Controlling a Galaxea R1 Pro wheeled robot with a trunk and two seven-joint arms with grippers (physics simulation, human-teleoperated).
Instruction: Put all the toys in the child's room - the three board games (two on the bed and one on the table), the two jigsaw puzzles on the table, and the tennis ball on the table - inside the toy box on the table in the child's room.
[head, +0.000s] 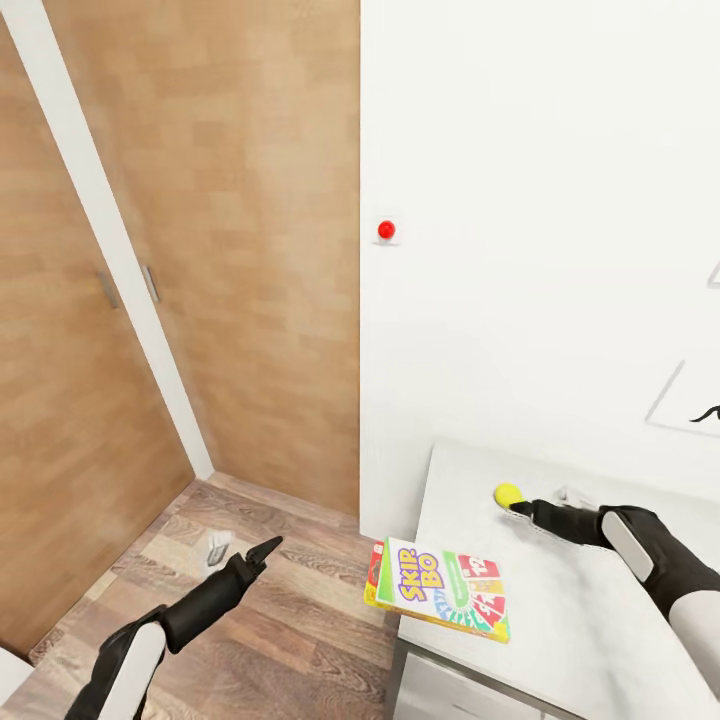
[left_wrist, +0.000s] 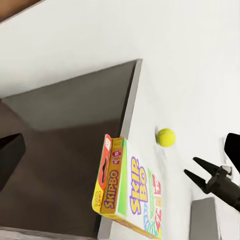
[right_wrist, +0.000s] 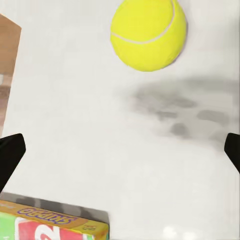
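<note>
While our right gripper (head: 518, 509) spreads its jaws empty just beside the fuzzy yellow-green tennis ball (head: 508, 494) on the tabletop (head: 600, 620), we see the Skip-Bo board game (head: 440, 588) overhanging the edge nearby; our left gripper (head: 262, 551) hangs empty over the floor.

The surface (head: 590, 640) is standing at the right of the head view, against the wall (head: 540, 200). A board game (head: 440, 590) is lying on its near left corner, partly overhanging the edge above the floor (head: 290, 620). The tennis ball (head: 508, 494) is sitting on the surface farther back, beyond the board game and well apart from it. The right pincer (head: 528, 512) is hovering just beside the ball, to its right. The left pincer (head: 268, 546) is hanging over the floor, left of the surface. A door (head: 80, 330) is standing at the far left.
</note>
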